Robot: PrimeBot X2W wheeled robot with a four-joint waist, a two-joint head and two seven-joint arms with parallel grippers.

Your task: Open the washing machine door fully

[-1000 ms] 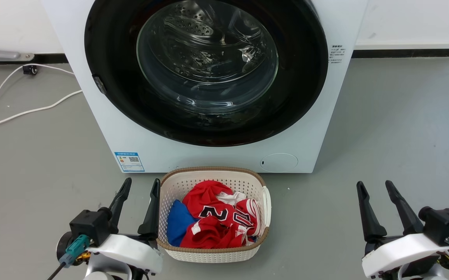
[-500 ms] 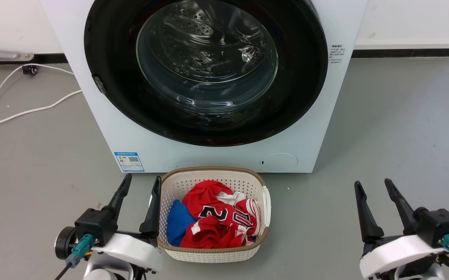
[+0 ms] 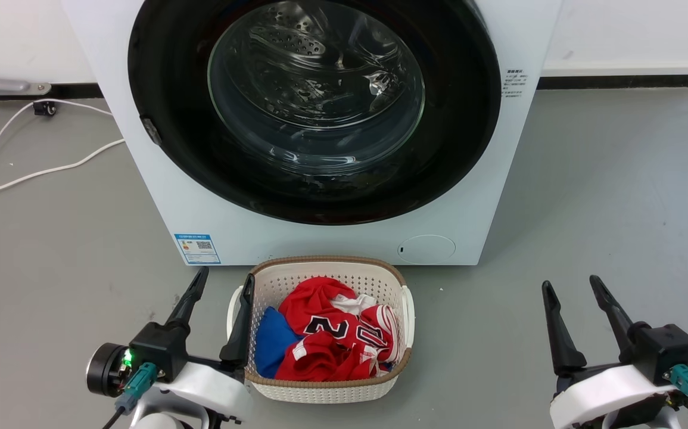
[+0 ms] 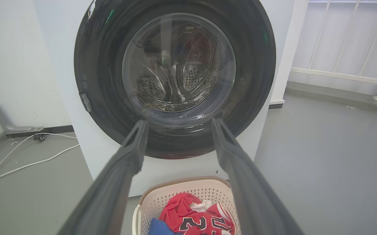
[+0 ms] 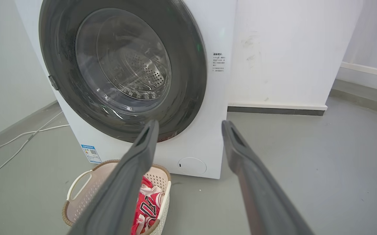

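**A:** While both arms are hanging low over the grey floor, the washing machine door (image 3: 314,101) is sitting shut, flush against the front of the washing machine (image 3: 332,241). Its glass bowl is bulging at the centre, and nothing is touching it.

**B:** Grippers?

**A:** The left gripper (image 3: 225,274) is holding its two fingers spread and empty. In the head view its inner finger is crossing the left handle of the laundry basket (image 3: 326,260); I cannot tell whether they are touching. The right gripper (image 3: 569,282) is likewise spread and empty, well apart from the basket on the robot's right. In both wrist views the fingers are pointing up toward the door's lower half.

**B:** Which step are we logging?

**A:** I am judging it as the approach, with the opening itself not yet begun.

**B:** And the next move?

**A:** A small grey tab (image 3: 151,131) is showing on the door's left rim. I am reading it as the catch, which would put the hinge on the right. If so, the left arm is looking like the nearer one. It is needing to rise, reach forward past the basket, hook a fingertip behind that edge, then pull outward and sweep round toward the right.

**B:** Hazards?

**A:** The basket, with a red jersey (image 3: 332,333) in it, is standing just in front of the machine, below the door. From these views I cannot tell whether a swinging door would clear it.
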